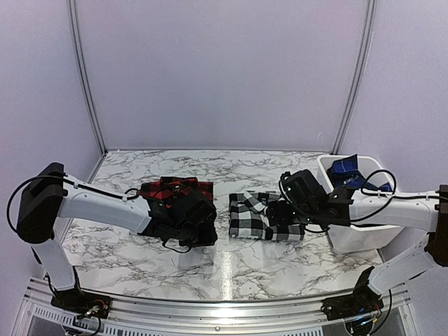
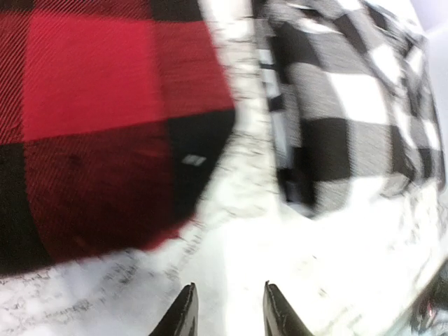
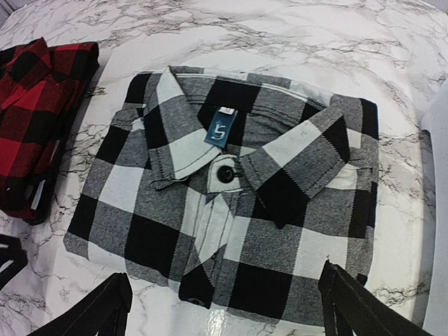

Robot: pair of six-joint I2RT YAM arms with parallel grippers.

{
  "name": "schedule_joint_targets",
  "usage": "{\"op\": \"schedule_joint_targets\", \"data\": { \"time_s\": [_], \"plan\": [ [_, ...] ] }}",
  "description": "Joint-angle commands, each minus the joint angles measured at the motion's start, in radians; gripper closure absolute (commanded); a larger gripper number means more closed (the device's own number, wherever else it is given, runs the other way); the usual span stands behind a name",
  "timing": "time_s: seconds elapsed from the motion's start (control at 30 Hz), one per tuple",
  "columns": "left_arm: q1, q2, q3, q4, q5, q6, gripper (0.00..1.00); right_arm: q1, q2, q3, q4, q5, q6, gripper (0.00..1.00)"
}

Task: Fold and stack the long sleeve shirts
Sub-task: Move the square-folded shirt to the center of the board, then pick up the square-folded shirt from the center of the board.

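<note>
From the top view, two folded shirts lie side by side mid-table on the marble table (image 1: 231, 269). The red-and-black shirt (image 1: 175, 189) is on the left and the black-and-white shirt (image 1: 253, 217) on the right, with a strip of bare marble between them. The left gripper (image 1: 203, 222) sits over the near right part of the red one. The right gripper (image 1: 276, 210) sits over the right part of the checked one. From here I cannot tell how the fingers of either stand. A white bin (image 1: 353, 234) at the right edge holds something blue (image 1: 346, 171).

In the left wrist view, which is blurred, the left gripper (image 2: 227, 311) has its two fingertips (image 2: 183, 313) a narrow gap apart with nothing between them. They are over bare table (image 2: 280, 238). The red-and-black shirt (image 2: 91, 126) fills the far left and the black-and-white shirt (image 2: 350, 105) the far right.

In the right wrist view, the right gripper (image 3: 224, 311) has its fingers (image 3: 91, 315) spread wide and holding nothing. They straddle the near edge of the black-and-white shirt (image 3: 140, 238). That shirt is folded into a neat rectangle with the collar up, a black button (image 3: 225, 173) fastened and a blue neck label (image 3: 220, 131) showing. The red-and-black shirt (image 3: 35, 105) lies just beside it on the left, not touching.
</note>
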Motion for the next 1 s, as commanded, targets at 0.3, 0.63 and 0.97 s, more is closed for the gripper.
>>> {"op": "schedule_joint_targets", "data": {
  "time_s": [0.3, 0.63, 0.97],
  "plan": [
    [0.054, 0.192, 0.396, -0.116, 0.107, 0.148, 0.5, -0.205, 0.01, 0.005, -0.022, -0.067, -0.043, 0.12],
    [0.106, 0.389, 0.534, -0.166, 0.106, 0.204, 0.45, -0.3, 0.087, -0.042, 0.024, -0.121, -0.076, 0.18],
    [0.11, 0.456, 0.546, -0.175, 0.075, 0.17, 0.5, -0.341, 0.166, -0.1, 0.084, -0.124, -0.056, 0.31]
  ]
}}
